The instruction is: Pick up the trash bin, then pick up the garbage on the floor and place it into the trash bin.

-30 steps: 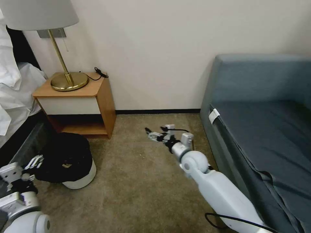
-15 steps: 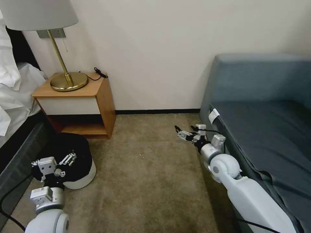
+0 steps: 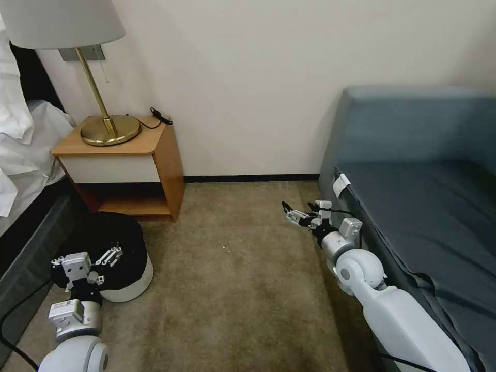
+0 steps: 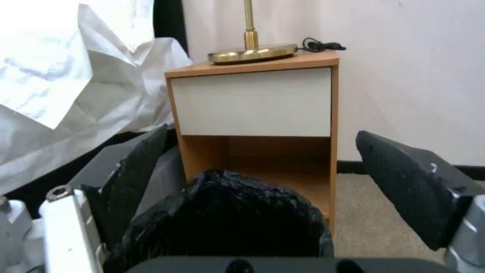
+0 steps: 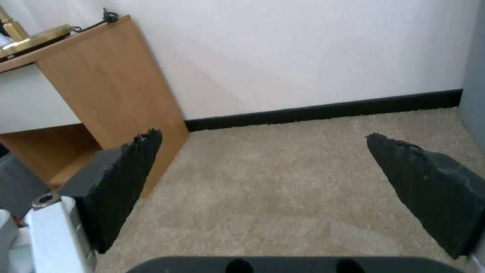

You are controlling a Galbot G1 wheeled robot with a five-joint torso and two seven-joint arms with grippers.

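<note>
Facing your carpeted corner between nightstand [image 3: 135, 150] and sofa [image 3: 413, 170].
Your left tool [image 3: 109, 256] gaped empty over the trash bin [image 3: 132, 281] beside the nightstand; your right tool [image 3: 294, 214] hung wide open above bare carpet [image 3: 232, 289].

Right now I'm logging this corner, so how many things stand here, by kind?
Bin: 1
Nightstand: 1
Lamp: 1
Sofa: 1
Bed: 1
Total: 5

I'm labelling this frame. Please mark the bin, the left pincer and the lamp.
bin [image 3: 135, 281]: head view, white side wall.
left pincer [image 3: 110, 255]: head view, between its fingertips, over the bag.
lamp [image 3: 110, 129]: head view, brass base.
</note>
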